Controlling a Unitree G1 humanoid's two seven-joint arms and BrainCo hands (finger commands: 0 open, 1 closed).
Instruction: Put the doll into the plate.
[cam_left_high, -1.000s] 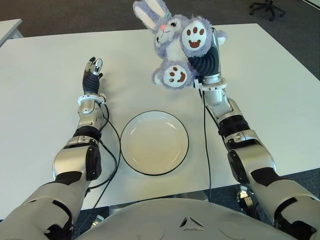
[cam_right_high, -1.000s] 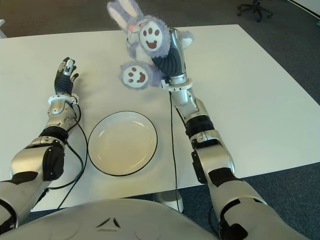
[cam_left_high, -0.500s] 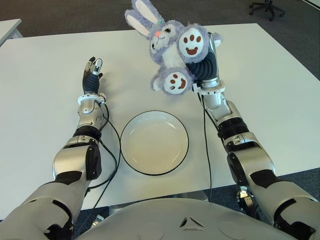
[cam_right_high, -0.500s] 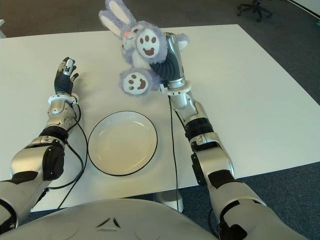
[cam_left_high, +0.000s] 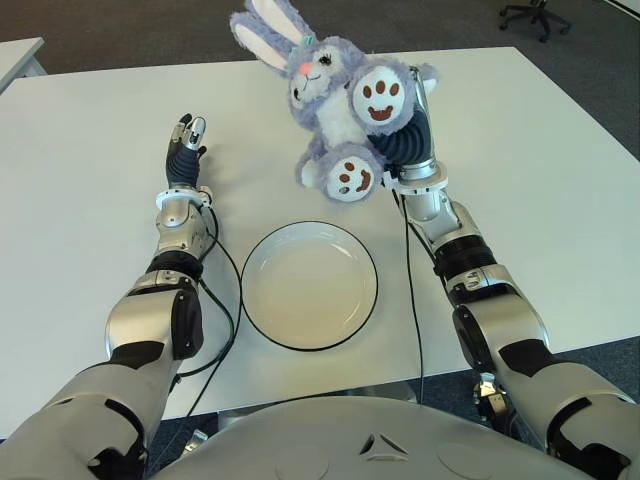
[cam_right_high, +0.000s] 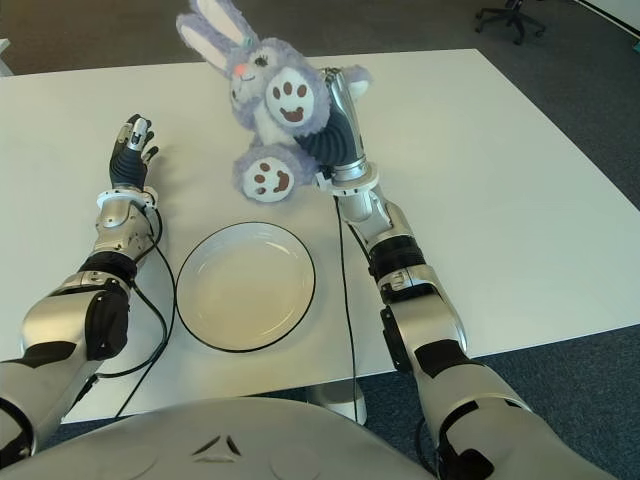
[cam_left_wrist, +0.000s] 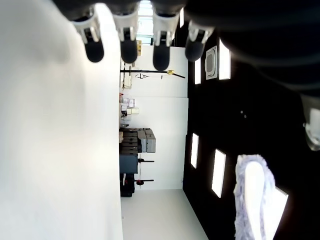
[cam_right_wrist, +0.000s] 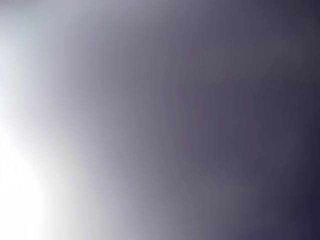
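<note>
Left eye view: right hand (cam_left_high: 408, 125) clasps the fluffy lilac plush rabbit doll (cam_left_high: 335, 100) by the torso, held aloft at 12 o'clock of the round white black-rimmed plate (cam_left_high: 309, 285), paws toward camera. Right wrist view is smothered, fur presumably. Doll looks light, soft, squashy, unbreakable; body is the best hold, ears would flop. Left hand (cam_left_high: 185, 148), fingers loosely extended and empty, shows at 10 o'clock of plate. Smooth white table (cam_left_high: 80, 180); dark carpet, office chair (cam_left_high: 535, 15) beyond.
</note>
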